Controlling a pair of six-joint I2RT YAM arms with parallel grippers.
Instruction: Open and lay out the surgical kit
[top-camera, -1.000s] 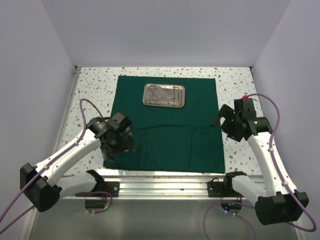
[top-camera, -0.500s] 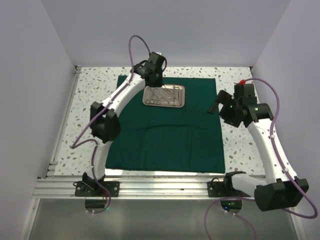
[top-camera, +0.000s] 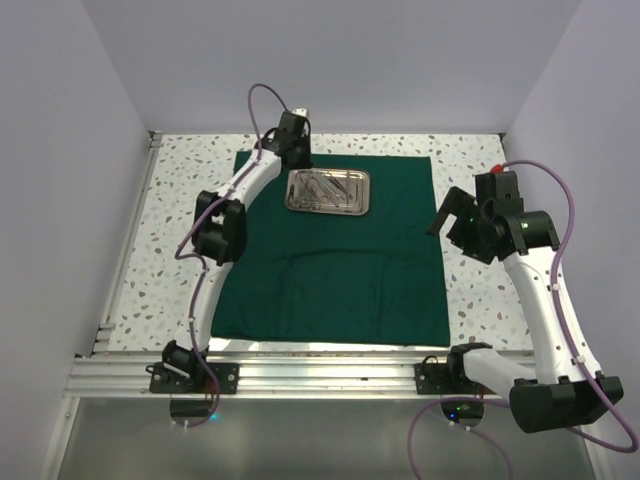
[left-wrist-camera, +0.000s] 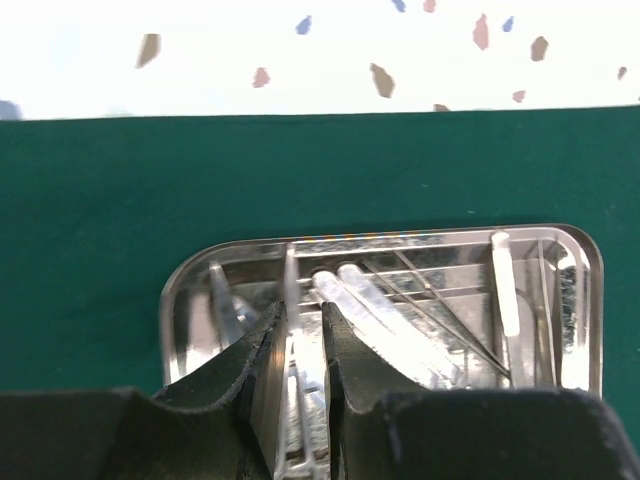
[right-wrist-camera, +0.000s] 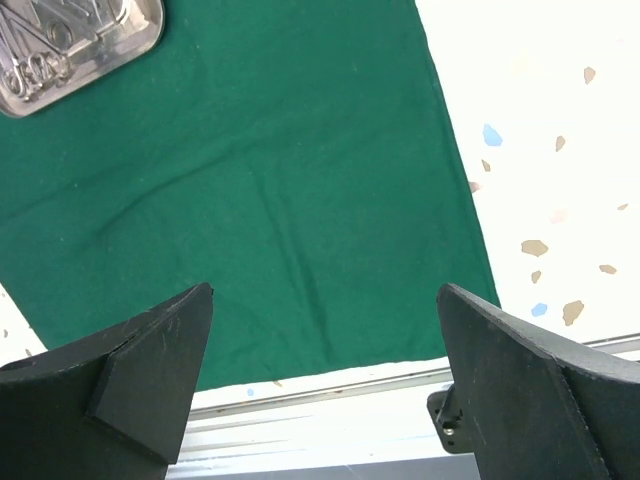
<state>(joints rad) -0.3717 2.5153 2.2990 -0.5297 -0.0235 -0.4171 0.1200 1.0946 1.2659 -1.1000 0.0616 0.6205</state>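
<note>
Top: we see steel tray (top-camera: 330, 212) on green cloth's (top-camera: 330, 280) far part, left gripper (top-camera: 297, 160) over its left end. Left wrist: claw pinched narrow on slim instrument (left-wrist-camera: 291, 285) in tray. Right wrist: right gripper (right-wrist-camera: 325, 290) gaping, empty, above cloth edge, speckled table (right-wrist-camera: 540, 150) beside.

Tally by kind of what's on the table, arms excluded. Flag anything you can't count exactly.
Green cloth: 1
Steel tray: 1
Silver instruments in the tray: at least 3; they overlap and glare, so the exact count is unclear
Total: at least 5
</note>
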